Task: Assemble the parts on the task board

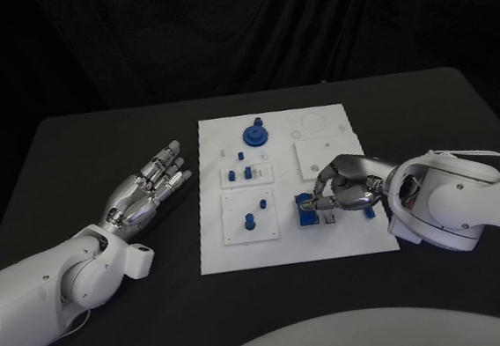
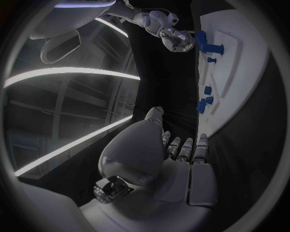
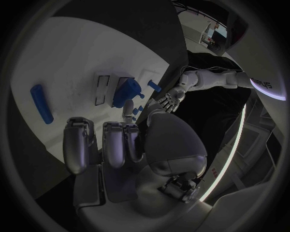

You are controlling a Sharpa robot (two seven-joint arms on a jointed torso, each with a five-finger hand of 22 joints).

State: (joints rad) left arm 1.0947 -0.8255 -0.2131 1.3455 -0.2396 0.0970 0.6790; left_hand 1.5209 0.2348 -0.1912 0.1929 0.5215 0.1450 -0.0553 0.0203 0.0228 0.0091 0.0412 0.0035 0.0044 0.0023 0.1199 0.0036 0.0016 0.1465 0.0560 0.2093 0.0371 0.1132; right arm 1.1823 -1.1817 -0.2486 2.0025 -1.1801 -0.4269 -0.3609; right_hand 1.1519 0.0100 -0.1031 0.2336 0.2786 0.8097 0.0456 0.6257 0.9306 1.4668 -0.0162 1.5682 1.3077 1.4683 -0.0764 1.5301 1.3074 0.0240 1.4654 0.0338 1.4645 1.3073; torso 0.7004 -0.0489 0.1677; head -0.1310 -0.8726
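Blue part (image 1: 309, 214) on task board (image 1: 244, 254) under curled right hand (image 1: 345, 189), grip unclear; left hand (image 1: 150, 191) flat, empty, parked aside.

White task board (image 1: 292, 251) lies mid-table; small blue parts (image 1: 253, 134) stand scattered in it

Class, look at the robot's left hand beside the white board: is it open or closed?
Open. The left robot hand is held above the black table with fingers stretched out and apart, holding nothing.
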